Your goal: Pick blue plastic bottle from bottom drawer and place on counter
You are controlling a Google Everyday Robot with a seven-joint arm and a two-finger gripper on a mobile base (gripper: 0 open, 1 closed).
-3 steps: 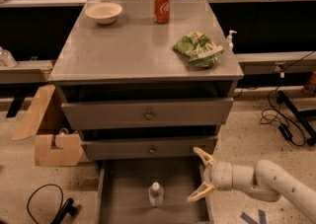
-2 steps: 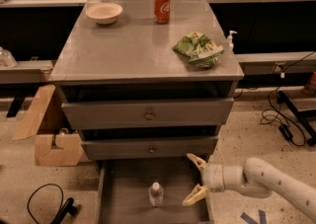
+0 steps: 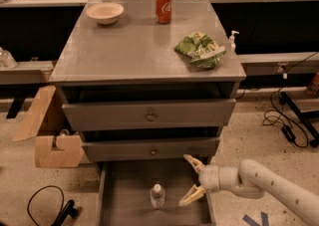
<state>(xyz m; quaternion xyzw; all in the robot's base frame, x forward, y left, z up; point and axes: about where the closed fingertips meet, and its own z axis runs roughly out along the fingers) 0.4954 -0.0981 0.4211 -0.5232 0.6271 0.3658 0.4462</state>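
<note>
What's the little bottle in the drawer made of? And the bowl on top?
The blue plastic bottle looks like clear plastic: see-through body, white cap. The bowl seems matte ceramic or plastic; hard to tell. The tool, open, hovers beside the bottle over the bottom drawer.

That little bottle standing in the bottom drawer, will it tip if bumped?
Probably: the blue plastic bottle stands upright and slim, so a nudge may topple it, and it could roll across the bottom drawer. Small plastic, likely light. The gripper hovers beside it, fingers open.
</note>
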